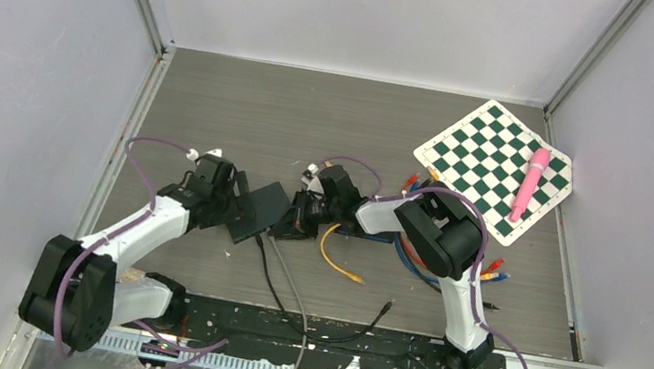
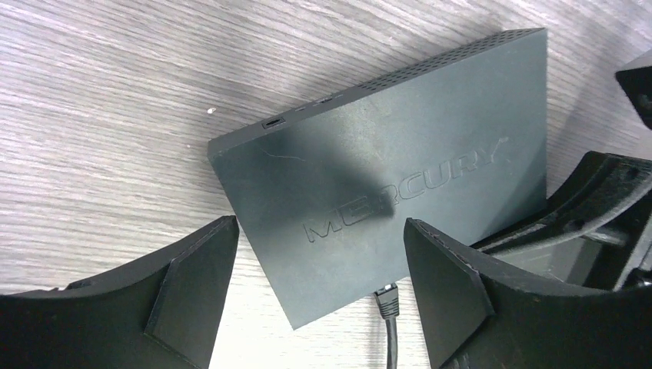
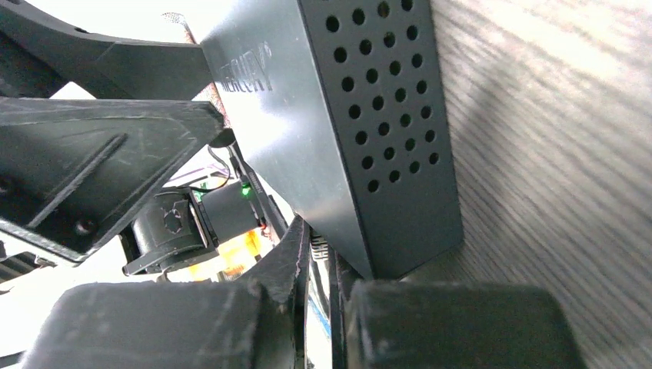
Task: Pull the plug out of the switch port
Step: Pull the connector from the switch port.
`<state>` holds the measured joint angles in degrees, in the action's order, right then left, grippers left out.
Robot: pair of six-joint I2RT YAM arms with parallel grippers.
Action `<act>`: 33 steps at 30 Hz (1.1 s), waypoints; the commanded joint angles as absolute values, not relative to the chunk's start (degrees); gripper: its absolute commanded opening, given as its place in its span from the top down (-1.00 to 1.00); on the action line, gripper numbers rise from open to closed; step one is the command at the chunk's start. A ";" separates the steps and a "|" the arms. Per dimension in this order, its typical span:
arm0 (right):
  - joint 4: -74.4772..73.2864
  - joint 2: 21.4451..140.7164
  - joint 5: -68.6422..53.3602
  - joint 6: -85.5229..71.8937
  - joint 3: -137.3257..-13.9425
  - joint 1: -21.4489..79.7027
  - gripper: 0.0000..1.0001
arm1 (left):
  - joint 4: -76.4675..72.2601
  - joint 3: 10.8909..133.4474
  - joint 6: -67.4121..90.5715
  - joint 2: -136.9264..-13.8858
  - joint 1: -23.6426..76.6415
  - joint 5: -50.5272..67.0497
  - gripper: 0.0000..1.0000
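The switch (image 1: 260,208) lies flat on the table (image 1: 315,111) between the two arms, near the middle. The left arm reaches forward and inward with its elbow bent low, bringing the left gripper (image 1: 234,201) to the switch's left edge. In the left wrist view its fingers (image 2: 192,300) are spread wide, one on each side of the switch's (image 2: 400,154) near corner, and they hold nothing. A black cable (image 2: 392,338) runs up into the near edge of the box between them. The right arm rises from its base, folds sharply at the elbow and stretches left across the table, so the right gripper (image 1: 293,224) sits at the switch's right corner. Its own camera looks along the vented side of the switch (image 3: 377,115). There the right gripper (image 3: 327,307) is drawn almost together, leaving only a narrow slit. The plug (image 3: 319,250) sits in that slit, just below the switch's corner and still at the port. A yellow cable (image 1: 335,259) curls on the table just beside that gripper.
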<state>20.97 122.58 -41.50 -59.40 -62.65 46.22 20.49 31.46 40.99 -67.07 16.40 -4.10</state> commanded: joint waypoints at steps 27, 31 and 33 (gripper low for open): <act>9.93 123.90 -38.37 -52.90 -65.30 43.86 0.12 | 22.52 35.58 24.71 -69.37 26.80 -0.49 -0.49; 10.11 123.70 -36.71 -53.42 -64.90 43.28 0.06 | 22.70 35.80 25.12 -71.69 26.81 -0.26 -0.44; 9.94 123.97 -36.17 -53.42 -65.01 43.25 0.06 | 22.70 35.86 25.38 -72.47 26.82 -0.26 -0.44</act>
<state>14.09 122.45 -44.69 -55.68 -65.47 43.62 24.25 35.00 27.27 -70.06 25.45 -4.99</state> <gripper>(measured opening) 0.462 0.731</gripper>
